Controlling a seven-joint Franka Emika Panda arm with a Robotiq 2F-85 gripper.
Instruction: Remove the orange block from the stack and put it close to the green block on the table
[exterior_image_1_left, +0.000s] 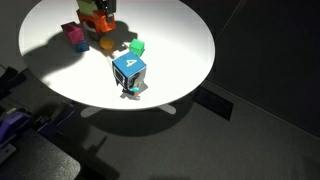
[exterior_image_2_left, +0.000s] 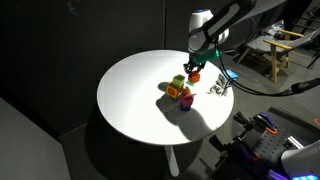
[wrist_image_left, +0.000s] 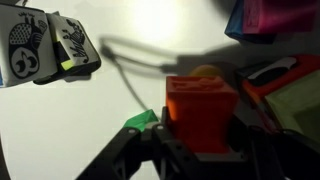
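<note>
Pincer (wrist_image_left: 201, 128) clamps orange block (wrist_image_left: 200, 100); grip clear only in wrist view.

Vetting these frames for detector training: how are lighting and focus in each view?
Both exterior views: the table is brightly lit against near-black surroundings, with hard shadows beside the blocks. Wrist view: the orange block looms close and soft-edged, the printed blocks behind it fairly sharp.

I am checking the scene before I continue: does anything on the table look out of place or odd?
Nothing looks spilled or damaged. Only the blue numbered cube stands out: in an exterior view it sits close to the rim of the table, apart from the small blocks.
</note>
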